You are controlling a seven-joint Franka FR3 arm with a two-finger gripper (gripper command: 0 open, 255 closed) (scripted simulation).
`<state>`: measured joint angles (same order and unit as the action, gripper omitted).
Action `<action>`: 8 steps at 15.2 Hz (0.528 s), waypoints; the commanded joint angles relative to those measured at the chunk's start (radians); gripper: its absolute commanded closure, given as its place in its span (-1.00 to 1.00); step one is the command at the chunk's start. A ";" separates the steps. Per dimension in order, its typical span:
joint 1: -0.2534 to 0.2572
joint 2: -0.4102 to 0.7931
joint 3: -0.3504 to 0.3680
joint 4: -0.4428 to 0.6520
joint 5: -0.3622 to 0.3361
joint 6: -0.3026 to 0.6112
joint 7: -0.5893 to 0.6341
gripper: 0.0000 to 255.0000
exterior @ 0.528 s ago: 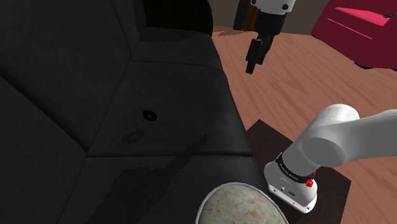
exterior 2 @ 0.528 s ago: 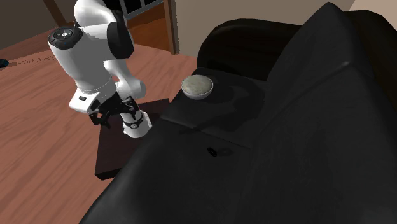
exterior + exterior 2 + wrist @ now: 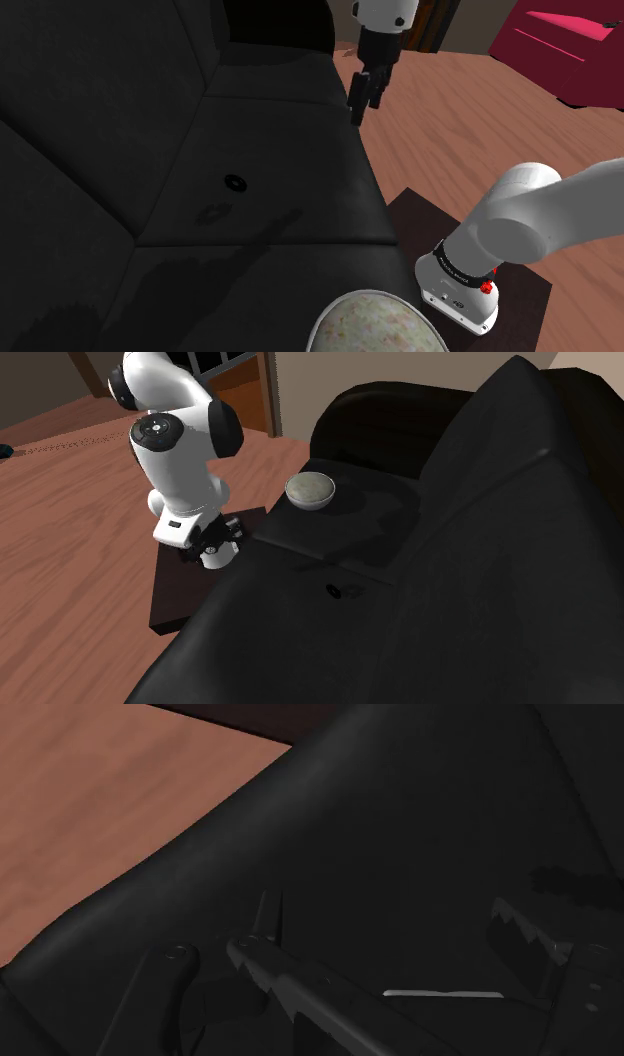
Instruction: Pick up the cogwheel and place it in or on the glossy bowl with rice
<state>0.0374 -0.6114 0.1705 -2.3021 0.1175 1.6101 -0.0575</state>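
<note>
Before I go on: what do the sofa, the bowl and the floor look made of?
Sofa: black, leather-like, soft sheen on its folds. Bowl: greyish smooth wall, perhaps glazed ceramic; cannot be sure. Floor: reddish-brown wood, grain lines showing.

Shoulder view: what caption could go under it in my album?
Black gripper hangs by the dark sofa's front edge; a small cogwheel lies on the seat.

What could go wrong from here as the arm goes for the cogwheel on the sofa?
1. The cogwheel is small, dark and lies flat on the black sofa, so the open gripper might miss it or press into the cushion.
2. The bowl sits near the seat's edge beside the stand; a carrying sweep might knock it.
</note>
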 commanded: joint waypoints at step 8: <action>0.052 0.273 0.158 0.146 0.019 0.118 0.120 -1.00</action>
<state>0.0845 -0.3693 0.3123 -2.1746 0.1385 1.7178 0.0495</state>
